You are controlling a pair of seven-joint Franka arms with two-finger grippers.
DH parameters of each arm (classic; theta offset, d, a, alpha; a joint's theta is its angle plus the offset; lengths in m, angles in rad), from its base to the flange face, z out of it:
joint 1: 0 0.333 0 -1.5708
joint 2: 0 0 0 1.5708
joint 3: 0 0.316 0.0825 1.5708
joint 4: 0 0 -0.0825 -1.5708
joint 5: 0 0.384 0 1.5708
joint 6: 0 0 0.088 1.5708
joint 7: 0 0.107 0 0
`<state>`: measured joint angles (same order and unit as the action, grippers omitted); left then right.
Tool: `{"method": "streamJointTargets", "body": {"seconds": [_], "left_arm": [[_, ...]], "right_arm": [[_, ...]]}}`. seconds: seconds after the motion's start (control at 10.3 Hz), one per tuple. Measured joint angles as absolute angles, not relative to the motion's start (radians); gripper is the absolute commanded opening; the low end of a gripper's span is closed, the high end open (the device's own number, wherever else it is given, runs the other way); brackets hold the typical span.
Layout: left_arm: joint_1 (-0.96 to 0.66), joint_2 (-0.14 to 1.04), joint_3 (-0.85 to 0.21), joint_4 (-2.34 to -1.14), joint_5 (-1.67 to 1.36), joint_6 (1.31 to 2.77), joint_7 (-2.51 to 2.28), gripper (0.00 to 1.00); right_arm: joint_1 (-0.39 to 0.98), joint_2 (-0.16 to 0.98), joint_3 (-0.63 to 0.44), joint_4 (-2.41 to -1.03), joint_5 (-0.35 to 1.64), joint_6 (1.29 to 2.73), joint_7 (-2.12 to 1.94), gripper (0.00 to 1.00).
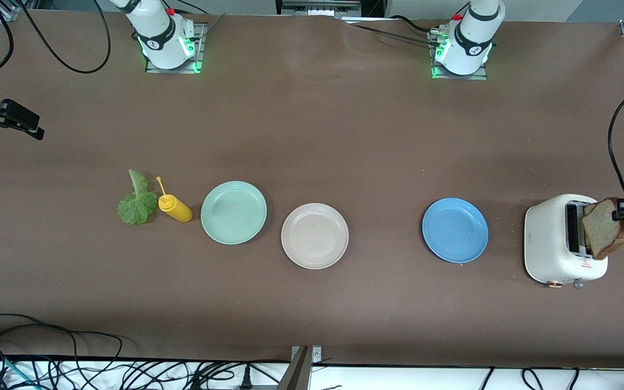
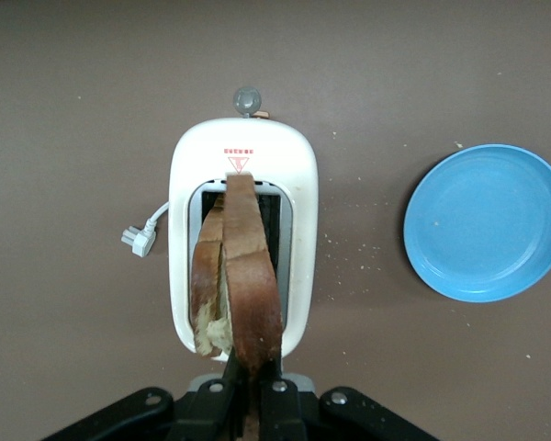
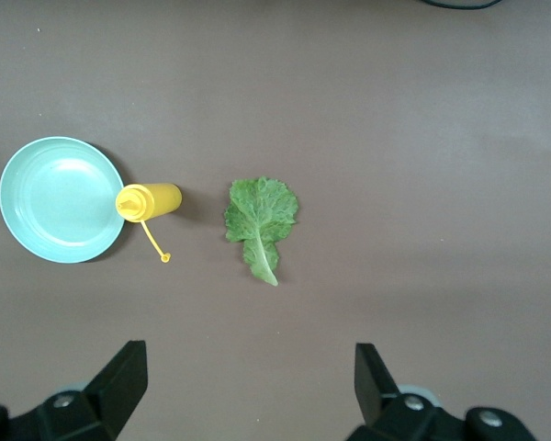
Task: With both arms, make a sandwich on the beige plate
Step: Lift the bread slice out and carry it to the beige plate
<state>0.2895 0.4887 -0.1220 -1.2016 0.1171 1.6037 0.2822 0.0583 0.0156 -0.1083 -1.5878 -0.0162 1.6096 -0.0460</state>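
- The beige plate (image 1: 314,236) lies bare, with open table all round it; the green plate (image 1: 234,212) is just beside it, the blue plate (image 1: 455,230) well apart.
- The yellow bottle (image 1: 175,208) lies beside the lettuce (image 1: 137,201), with a small gap between them.
- The toaster (image 1: 558,240) stands under the left gripper (image 2: 246,390), which is clamped on a bread slice (image 2: 253,280); a second slice (image 2: 207,285) presses against it.
- The right gripper (image 3: 248,390) hangs spread wide over bare table near the lettuce.
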Motion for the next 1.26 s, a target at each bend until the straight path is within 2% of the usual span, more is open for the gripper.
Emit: {"method": "streamJointTargets", "body": {"seconds": [0.19, 0.58, 0.77, 1.26], "left_arm": [[0.28, 0.454, -0.164, -1.202, 0.099, 1.571, 0.177, 0.0], [0.229, 0.464, -0.358, -1.23, -0.027, 1.563, -0.293, 0.0], [0.14, 0.513, -0.367, -1.24, -0.139, 1.586, -0.413, 0.0], [-0.08, 0.643, -0.37, -1.253, -0.29, 1.971, -0.721, 0.0]], "right_arm": [[0.058, 0.016, -0.108, -1.588, -0.016, 1.61, -0.046, 1.0], [0.059, 0.016, -0.108, -1.587, -0.016, 1.609, -0.046, 1.0], [0.058, 0.015, -0.108, -1.587, -0.017, 1.609, -0.046, 1.0], [0.058, 0.015, -0.108, -1.586, -0.017, 1.608, -0.046, 1.0]]}}
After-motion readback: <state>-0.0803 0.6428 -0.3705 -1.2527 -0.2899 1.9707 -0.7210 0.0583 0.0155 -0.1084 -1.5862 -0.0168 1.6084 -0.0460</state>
